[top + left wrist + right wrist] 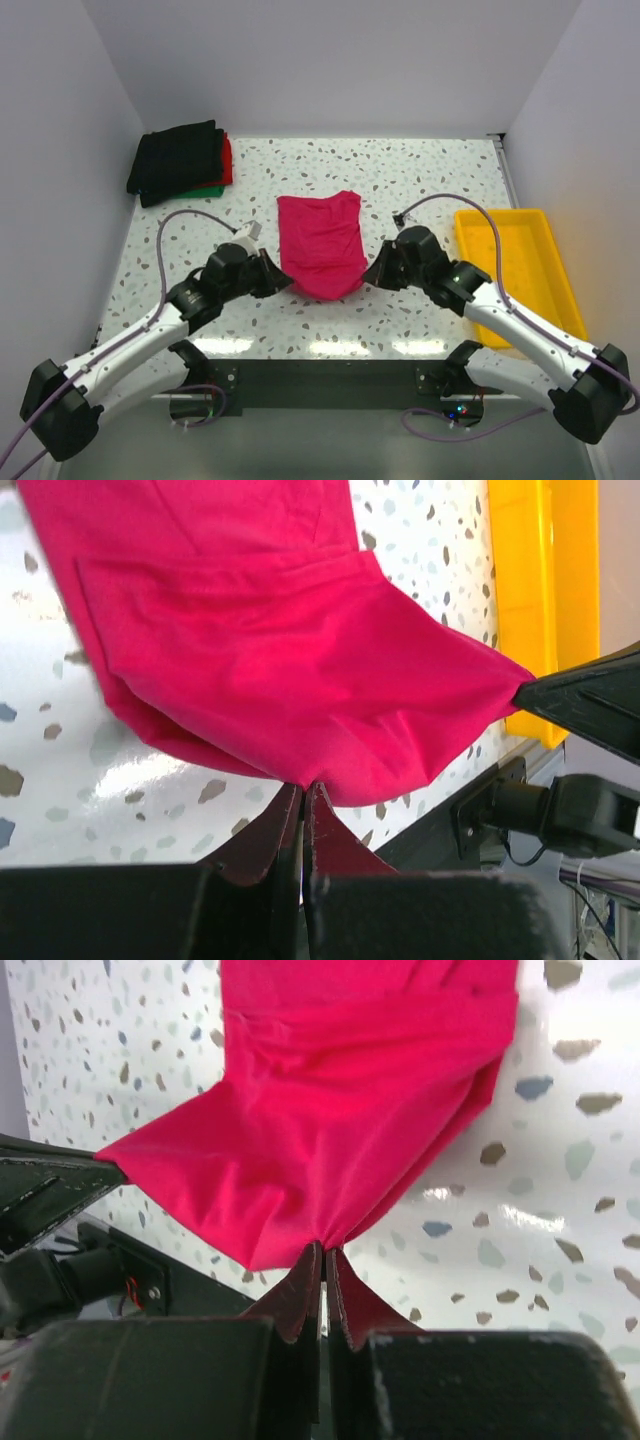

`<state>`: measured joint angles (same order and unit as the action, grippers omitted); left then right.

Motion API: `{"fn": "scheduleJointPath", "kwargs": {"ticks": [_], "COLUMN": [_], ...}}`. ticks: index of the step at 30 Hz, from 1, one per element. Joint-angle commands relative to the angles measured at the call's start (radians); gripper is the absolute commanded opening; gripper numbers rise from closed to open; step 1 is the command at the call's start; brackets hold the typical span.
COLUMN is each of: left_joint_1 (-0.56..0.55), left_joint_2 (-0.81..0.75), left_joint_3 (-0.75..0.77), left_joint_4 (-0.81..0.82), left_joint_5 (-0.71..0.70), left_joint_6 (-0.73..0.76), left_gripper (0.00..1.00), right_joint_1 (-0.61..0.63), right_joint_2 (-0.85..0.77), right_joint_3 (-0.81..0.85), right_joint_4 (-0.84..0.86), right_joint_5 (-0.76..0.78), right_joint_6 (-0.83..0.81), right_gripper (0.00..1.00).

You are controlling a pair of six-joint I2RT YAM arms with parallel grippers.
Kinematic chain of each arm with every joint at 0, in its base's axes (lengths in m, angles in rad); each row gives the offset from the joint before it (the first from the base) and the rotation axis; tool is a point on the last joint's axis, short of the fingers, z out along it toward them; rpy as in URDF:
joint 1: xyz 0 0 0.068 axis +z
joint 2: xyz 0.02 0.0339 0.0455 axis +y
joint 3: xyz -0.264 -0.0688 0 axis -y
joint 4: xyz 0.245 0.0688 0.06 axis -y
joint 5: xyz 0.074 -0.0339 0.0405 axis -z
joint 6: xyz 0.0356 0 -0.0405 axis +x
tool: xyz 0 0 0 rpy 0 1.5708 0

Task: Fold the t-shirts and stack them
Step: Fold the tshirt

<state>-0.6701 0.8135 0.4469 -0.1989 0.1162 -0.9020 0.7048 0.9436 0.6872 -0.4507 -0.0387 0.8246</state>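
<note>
Found a stack of folded t-shirts (180,162) in the far left corner of the table (430,180), black on top, red and green edges showing beneath. Saw the left arm (150,330) stretched low from the near-left base, bent at the elbow and angled inward to the right. Found the left gripper (285,284) pinched tight on the near left corner of the magenta-pink t-shirt (320,245), cloth caught between the pressed fingers. Noted that t-shirt mid-table, far part lying flat, near corners raised and the near edge drawn between both grippers, sagging in the middle. Found the right gripper (372,274) clamped likewise on the near right corner. Saw the right arm (520,330) mirrored, reaching low and inward from the near-right base. Noted a yellow tray (515,270) at the right edge, apart from the t-shirt
</note>
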Motion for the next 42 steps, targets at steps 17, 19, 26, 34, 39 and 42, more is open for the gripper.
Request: {"fn": "scheduleJointPath", "kwargs": {"ticks": [17, 19, 26, 34, 39, 42], "left_joint_1": [0.306, 0.339, 0.428, 0.509, 0.533, 0.544], "left_joint_2": [0.607, 0.716, 1.091, 1.398, 1.420, 1.426], "left_joint_3": [0.613, 0.702, 0.979, 1.234, 1.224, 1.230], "left_joint_4": [0.036, 0.038, 0.049, 0.124, 0.182, 0.215], "left_joint_5": [0.123, 0.146, 0.194, 0.289, 0.307, 0.322], "left_joint_6": [0.146, 0.147, 0.149, 0.108, 0.091, 0.091], "left_gripper": [0.00, 0.00, 0.00, 0.00, 0.00, 0.00], "right_joint_1": [-0.289, -0.329, -0.421, -0.484, -0.510, -0.519], "right_joint_2": [0.662, 0.778, 1.163, 1.517, 1.604, 1.614], "right_joint_3": [0.624, 0.725, 1.107, 1.488, 1.594, 1.600], "right_joint_4": [0.029, 0.026, -0.017, 0.027, 0.058, 0.084], "right_joint_5": [-0.145, -0.184, -0.292, -0.369, -0.412, -0.417], "right_joint_6": [-0.131, -0.136, -0.140, -0.088, -0.081, -0.073], "right_gripper": [0.00, 0.00, 0.00, 0.02, 0.07, 0.09]}}
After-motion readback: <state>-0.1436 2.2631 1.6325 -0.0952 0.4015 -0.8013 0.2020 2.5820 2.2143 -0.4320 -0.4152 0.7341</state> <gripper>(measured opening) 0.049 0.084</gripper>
